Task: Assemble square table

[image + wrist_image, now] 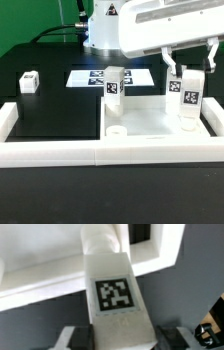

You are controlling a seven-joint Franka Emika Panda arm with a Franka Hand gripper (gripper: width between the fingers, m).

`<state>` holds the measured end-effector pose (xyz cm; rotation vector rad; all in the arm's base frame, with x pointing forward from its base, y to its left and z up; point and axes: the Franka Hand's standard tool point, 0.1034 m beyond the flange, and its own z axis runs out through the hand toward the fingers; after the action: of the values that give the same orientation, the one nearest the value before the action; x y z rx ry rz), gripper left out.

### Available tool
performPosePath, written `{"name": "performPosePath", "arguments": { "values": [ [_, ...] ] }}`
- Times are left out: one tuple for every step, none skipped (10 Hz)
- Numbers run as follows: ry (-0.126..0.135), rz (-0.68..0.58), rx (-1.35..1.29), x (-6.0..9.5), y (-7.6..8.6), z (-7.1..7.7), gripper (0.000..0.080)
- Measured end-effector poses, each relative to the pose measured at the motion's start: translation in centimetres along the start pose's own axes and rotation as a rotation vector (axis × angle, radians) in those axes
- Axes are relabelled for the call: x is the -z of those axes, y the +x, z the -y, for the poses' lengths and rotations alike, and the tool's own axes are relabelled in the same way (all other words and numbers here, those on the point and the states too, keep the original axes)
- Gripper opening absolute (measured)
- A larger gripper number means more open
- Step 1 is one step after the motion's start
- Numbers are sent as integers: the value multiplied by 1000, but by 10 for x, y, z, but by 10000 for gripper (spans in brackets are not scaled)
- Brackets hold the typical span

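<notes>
The white square tabletop (150,118) lies on the black table, with a round socket (116,130) showing at its near corner. One tagged white leg (113,83) stands upright at its far corner on the exterior view's left. My gripper (189,72) is shut on a second tagged leg (188,100) and holds it upright over the tabletop's side on the exterior view's right. In the wrist view the held leg (115,294) runs between my fingers (166,338), with the tabletop's rim (40,277) beyond it. A tagged white piece (28,81) lies on the table far to the exterior view's left.
The marker board (88,77) lies flat behind the tabletop. A long white border wall (60,152) runs along the front and up the exterior view's left side (8,118). The robot's white base (100,30) stands at the back.
</notes>
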<state>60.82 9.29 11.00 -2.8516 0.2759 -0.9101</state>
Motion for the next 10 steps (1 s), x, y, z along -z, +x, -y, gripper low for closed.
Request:
{"name": "performPosePath", "arguments": {
  "values": [
    [-2,3,-1,0,0,-1,297],
    [-3,9,-3,-2,-1,-3,297],
    [-4,11,-3,-4,-2,-3,297],
    [-3,14,-2,-5,-4,-2,297],
    [-3,20,0,-8,-7,-1,297],
    [-3,26,0,-11,-11,-1,297],
    [-3,15,2,-12,-12,0,297],
    [-4,2,3,-13,-11,-1,297],
    [-4,2,3,-13,-11,-1,297],
    [-4,3,3,-13,-11,-1,297]
  ]
}}
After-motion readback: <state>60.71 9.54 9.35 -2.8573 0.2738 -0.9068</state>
